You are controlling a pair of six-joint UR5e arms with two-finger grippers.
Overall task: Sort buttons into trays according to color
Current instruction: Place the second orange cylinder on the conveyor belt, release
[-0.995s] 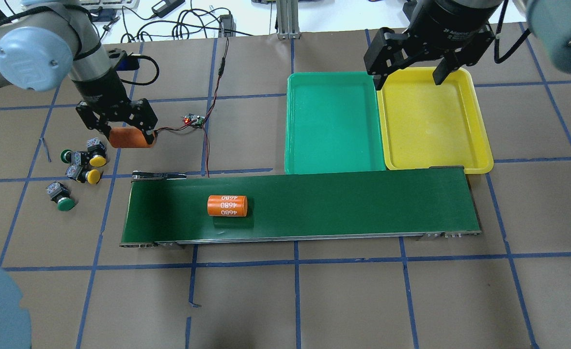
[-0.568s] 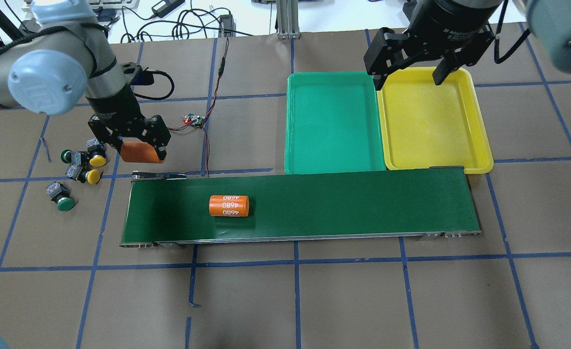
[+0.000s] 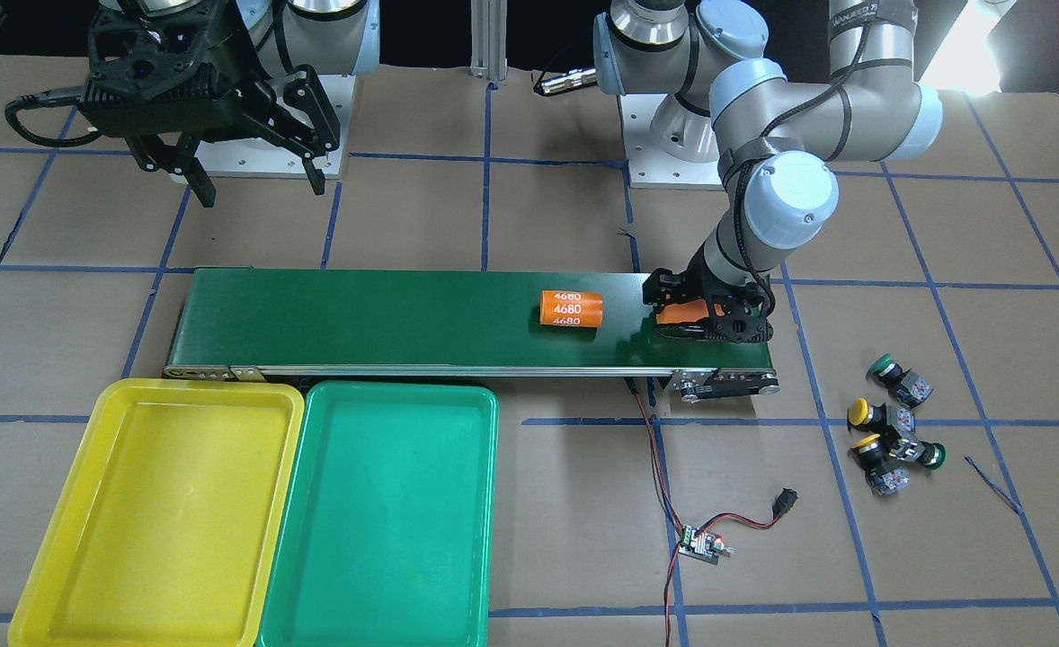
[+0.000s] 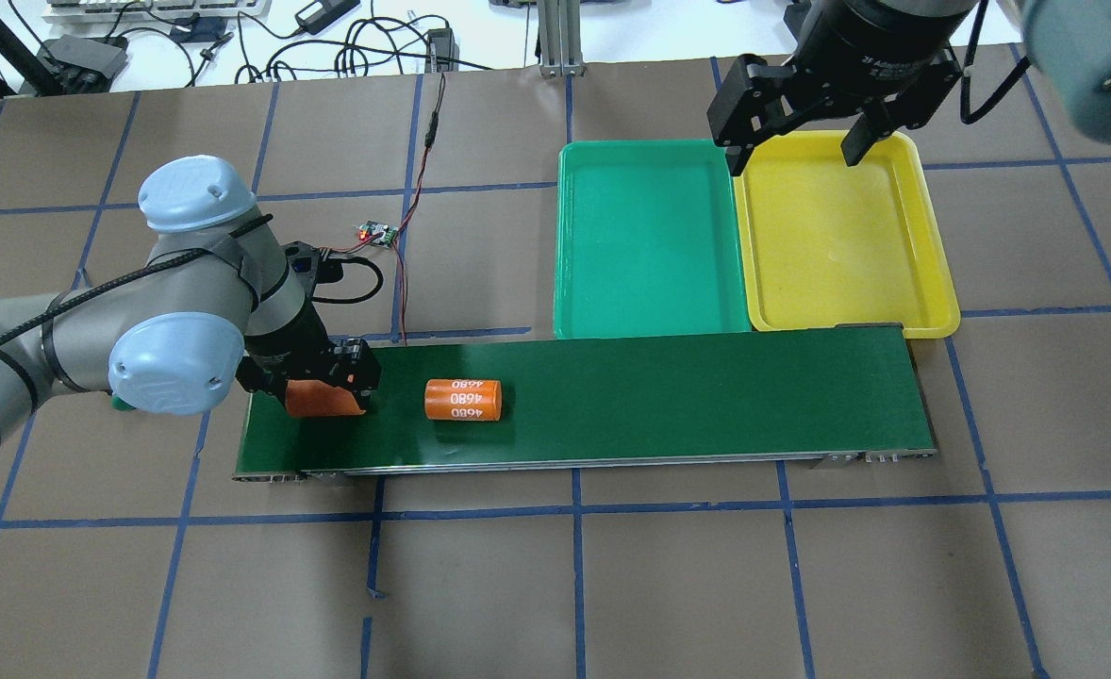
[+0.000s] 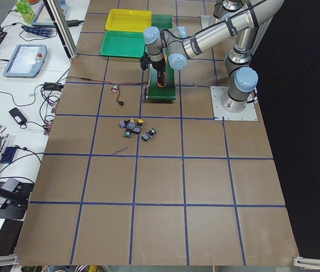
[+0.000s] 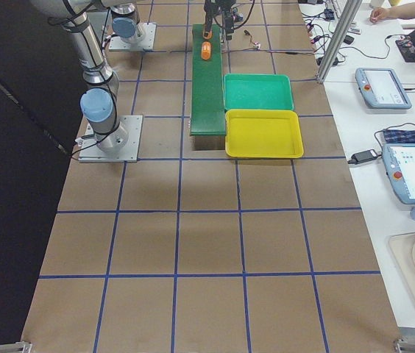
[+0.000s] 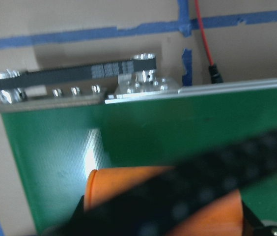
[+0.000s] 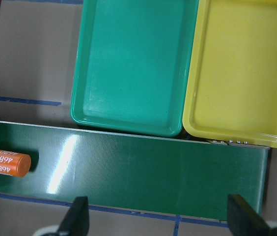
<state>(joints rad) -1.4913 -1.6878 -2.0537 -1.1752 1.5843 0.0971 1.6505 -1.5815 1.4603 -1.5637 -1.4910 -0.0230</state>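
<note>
Four buttons lie on the table past the belt's end: a green one (image 3: pixel 885 367), two yellow ones (image 3: pixel 862 413) (image 3: pixel 869 447) and another green one (image 3: pixel 931 456). In the overhead view my left arm hides them. My left gripper (image 4: pixel 324 389) is opening around a plain orange cylinder (image 4: pixel 318 402) low over the left end of the conveyor belt (image 4: pixel 659 396). The cylinder also shows in the left wrist view (image 7: pixel 128 187). The teal tray (image 4: pixel 650 236) and the yellow tray (image 4: pixel 838 236) lie side by side, both bare. My right gripper (image 4: pixel 791 141) hangs open and empty high above the conveyor belt.
An orange cylinder marked 4680 (image 4: pixel 462 400) lies on the belt just right of my left gripper. A small controller board (image 4: pixel 378 233) with red and black wires sits behind the belt's left end. Blue tape lines grid the brown table.
My left arm has carried the plain orange cylinder from beside the buttons onto the belt's left end. The 4680 cylinder has drifted a little right. The right arm has not moved.
</note>
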